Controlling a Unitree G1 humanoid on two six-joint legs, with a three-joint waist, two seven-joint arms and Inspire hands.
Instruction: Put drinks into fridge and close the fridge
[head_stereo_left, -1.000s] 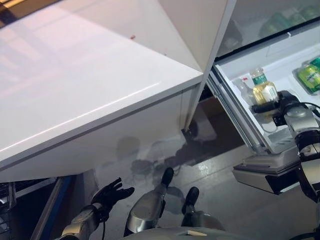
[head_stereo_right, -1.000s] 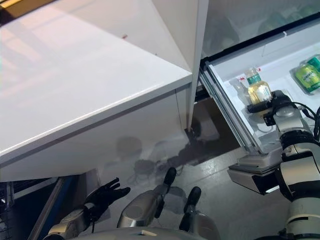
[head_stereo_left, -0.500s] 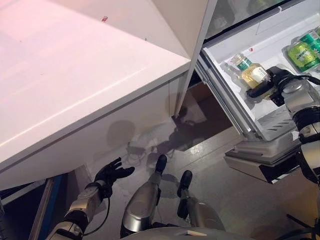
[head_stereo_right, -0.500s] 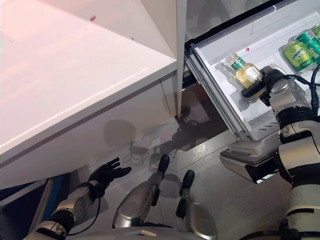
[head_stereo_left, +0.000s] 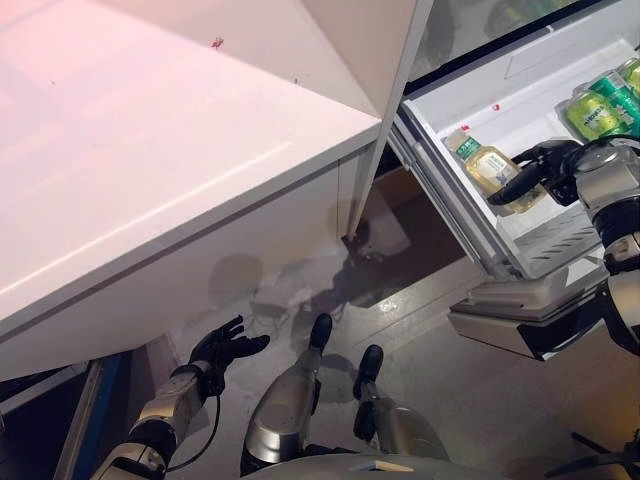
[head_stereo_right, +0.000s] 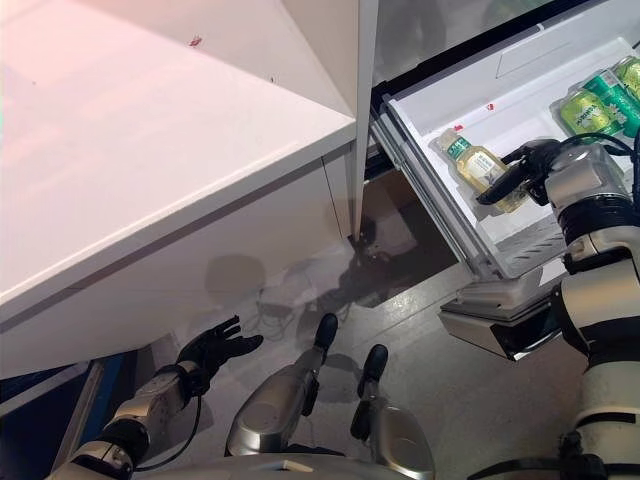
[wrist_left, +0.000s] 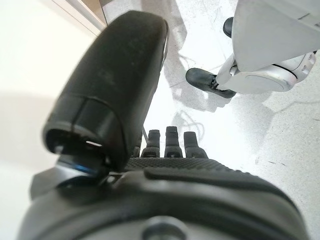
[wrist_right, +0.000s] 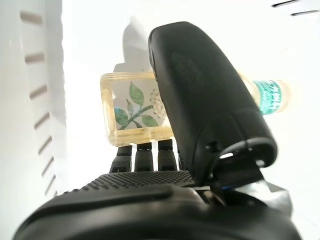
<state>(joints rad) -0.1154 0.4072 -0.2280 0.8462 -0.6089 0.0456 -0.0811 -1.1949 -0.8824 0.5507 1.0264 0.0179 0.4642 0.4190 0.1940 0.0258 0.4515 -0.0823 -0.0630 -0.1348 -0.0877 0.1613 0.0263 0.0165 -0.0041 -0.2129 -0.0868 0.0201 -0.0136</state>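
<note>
A bottle (head_stereo_left: 488, 168) of pale yellow drink with a green label at its neck lies on its side in the white drawer (head_stereo_left: 560, 238) of the open fridge; it also shows in the right wrist view (wrist_right: 131, 106). My right hand (head_stereo_left: 556, 166) is beside it, open, with straight fingers reaching along the bottle's side and the thumb (wrist_right: 200, 95) held in front of it. My left hand (head_stereo_left: 226, 351) hangs low at the lower left above the floor, open and empty.
Green cans (head_stereo_left: 600, 100) lie further back in the same fridge drawer. A big white counter (head_stereo_left: 150, 160) fills the upper left, its corner close to the fridge's edge. The fridge's grey lower part (head_stereo_left: 530, 325) juts out above the grey floor (head_stereo_left: 440, 370).
My right hand has opened from its grip on the bottle, which now lies in the fridge drawer. The view has shifted a little. My left hand has moved a little and is slightly lower.
</note>
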